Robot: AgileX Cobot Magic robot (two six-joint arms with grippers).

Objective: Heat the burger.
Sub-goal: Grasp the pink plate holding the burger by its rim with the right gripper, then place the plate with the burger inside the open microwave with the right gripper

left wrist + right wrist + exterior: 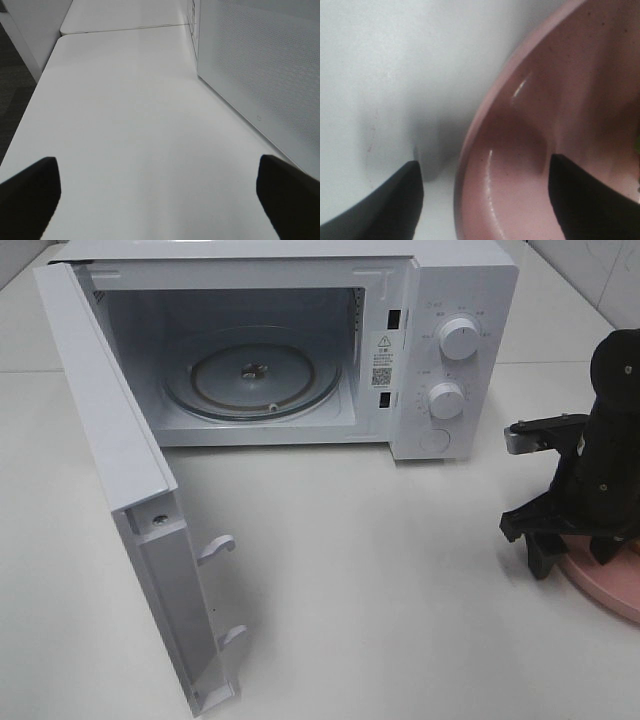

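Though mostly hidden, the burger shows a green edge

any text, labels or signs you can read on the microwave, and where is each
No words can be read anywhere.
Sticker on the microwave front frame: warning triangle and QR code, print too small.
Markings around the upper dial and lower dial: too small to read.
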